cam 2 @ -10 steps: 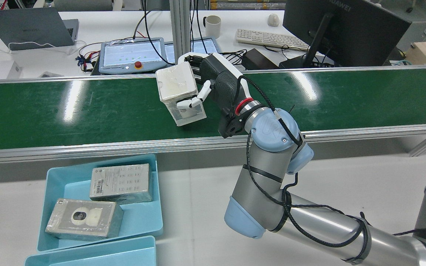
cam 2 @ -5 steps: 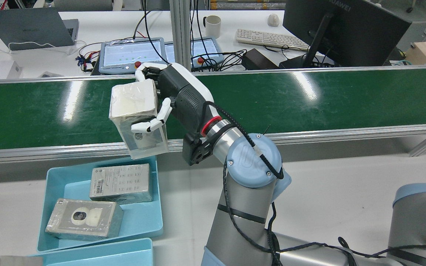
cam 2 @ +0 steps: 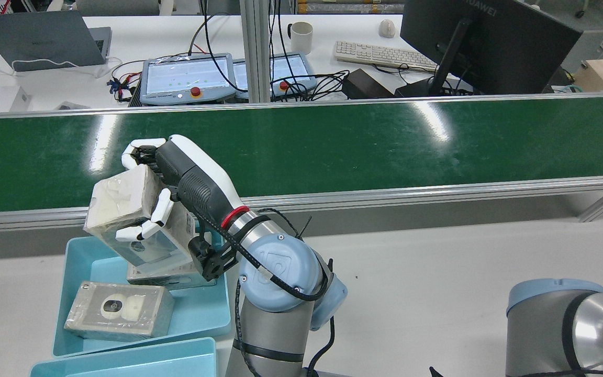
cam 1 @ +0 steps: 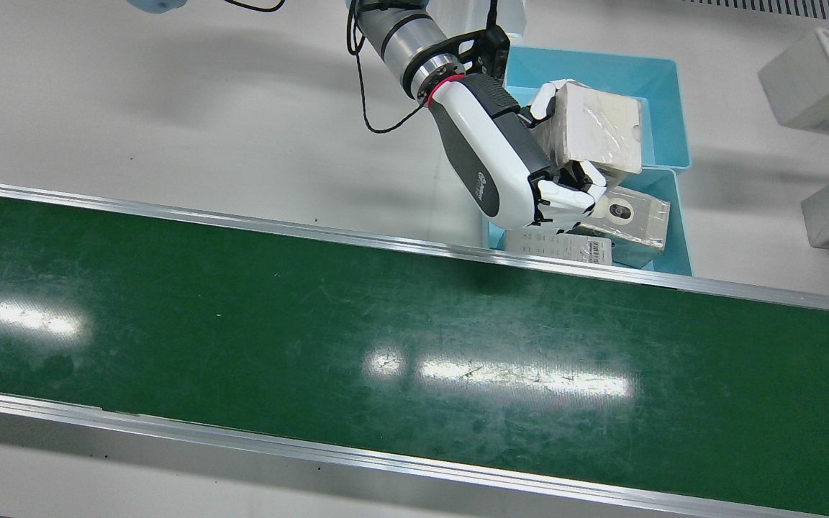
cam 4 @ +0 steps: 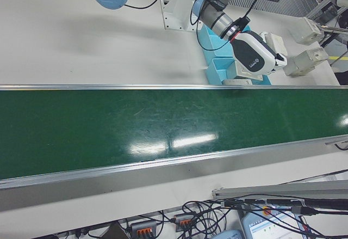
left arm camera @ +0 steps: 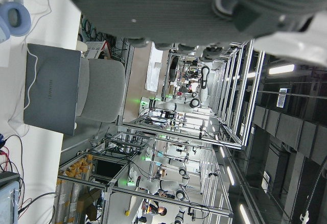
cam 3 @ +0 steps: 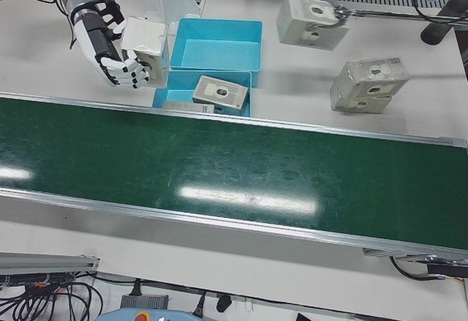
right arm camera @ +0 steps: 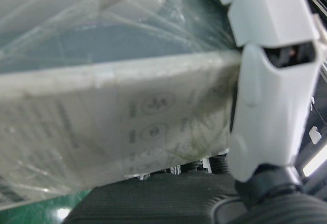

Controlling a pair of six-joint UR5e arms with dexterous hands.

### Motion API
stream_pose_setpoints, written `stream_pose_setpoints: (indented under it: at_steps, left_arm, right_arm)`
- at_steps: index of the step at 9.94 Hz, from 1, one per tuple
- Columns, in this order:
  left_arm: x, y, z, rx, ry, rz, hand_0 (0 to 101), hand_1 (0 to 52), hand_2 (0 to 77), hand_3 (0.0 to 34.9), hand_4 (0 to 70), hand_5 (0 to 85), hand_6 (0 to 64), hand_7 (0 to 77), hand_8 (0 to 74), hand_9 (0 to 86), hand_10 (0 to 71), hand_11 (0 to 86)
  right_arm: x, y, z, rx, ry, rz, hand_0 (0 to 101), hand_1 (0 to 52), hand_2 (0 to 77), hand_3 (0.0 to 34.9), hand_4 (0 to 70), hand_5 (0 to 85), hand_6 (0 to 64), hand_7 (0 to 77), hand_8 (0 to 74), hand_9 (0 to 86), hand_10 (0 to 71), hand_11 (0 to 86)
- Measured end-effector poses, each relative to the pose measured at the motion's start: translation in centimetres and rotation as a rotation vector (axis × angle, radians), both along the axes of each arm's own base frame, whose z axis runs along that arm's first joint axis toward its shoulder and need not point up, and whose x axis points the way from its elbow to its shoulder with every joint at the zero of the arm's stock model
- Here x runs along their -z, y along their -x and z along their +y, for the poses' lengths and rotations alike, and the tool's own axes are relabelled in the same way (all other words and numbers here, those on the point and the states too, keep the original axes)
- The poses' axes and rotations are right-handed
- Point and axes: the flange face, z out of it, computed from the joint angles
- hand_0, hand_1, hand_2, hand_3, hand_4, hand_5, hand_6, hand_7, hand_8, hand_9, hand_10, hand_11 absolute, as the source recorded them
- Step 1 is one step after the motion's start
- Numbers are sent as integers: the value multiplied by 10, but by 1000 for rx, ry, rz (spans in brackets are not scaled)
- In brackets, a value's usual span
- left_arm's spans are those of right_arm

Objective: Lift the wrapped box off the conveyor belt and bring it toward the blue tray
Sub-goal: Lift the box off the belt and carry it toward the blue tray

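My right hand (cam 2: 176,178) is shut on the wrapped box (cam 2: 123,201), a pale box in clear film, tilted. I hold it in the air above the far end of the blue tray (cam 2: 197,314), just off the conveyor belt (cam 2: 333,146). The front view shows the hand (cam 1: 508,155) with the box (cam 1: 598,129) over the tray (cam 1: 677,216). The right hand view is filled by the box (right arm camera: 102,106) and a finger (right arm camera: 265,106). The left hand view shows part of the hand's dark body (left arm camera: 194,4) and mostly the lab beyond; its fingers are hidden.
Two wrapped boxes lie in the tray, one with a camera picture (cam 2: 118,309), one (cam 2: 170,277) partly under the held box. A second blue tray (cam 2: 123,361) stands next to it. More boxes (cam 3: 369,83) stand on the table to the side.
My right hand has carried the box off the belt, leftward and toward the robot in the rear view, about level, to above the tray. The box has tilted more.
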Motion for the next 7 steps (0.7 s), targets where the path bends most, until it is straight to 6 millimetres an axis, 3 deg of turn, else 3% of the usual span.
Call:
stream_pose_setpoints:
  at_steps: [2,3,4,5,6,7]
  left_arm:
    - [0,0,0,0,0,0,0,0,11,0,0,11,0,5,5,0,5,0]
    - [0,0,0,0,0,0,0,0,11,0,0,5,0,5,5,0,5,5]
    - [0,0,0,0,0,0,0,0,11,0,0,5,0,5,5,0,5,5]
    - [0,0,0,0,0,0,0,0,11,0,0,5,0,5,5,0,0,0]
    - [0,0,0,0,0,0,0,0,11,0,0,11,0,5,5,0,5,0]
    - [0,0,0,0,0,0,0,0,11,0,0,11,0,5,5,0,0,0]
  right_arm:
    - [-2,19,0,40,-16,25,498,0,431,20,420,704,524,693,567,698,447,567]
    - [-3,23,1,51,-18,31,498,0,431,21,393,698,491,682,502,660,425,665]
    - [-4,26,3,59,-20,34,504,0,431,28,273,698,431,704,420,502,376,649]
    - [-4,29,5,69,-24,33,532,27,409,75,158,382,273,774,224,305,316,605]
    - [-3,31,7,84,-33,28,563,82,365,112,93,278,191,774,98,207,120,453]
    - [-2,33,9,97,-41,25,563,82,365,112,93,278,191,774,98,207,120,453]
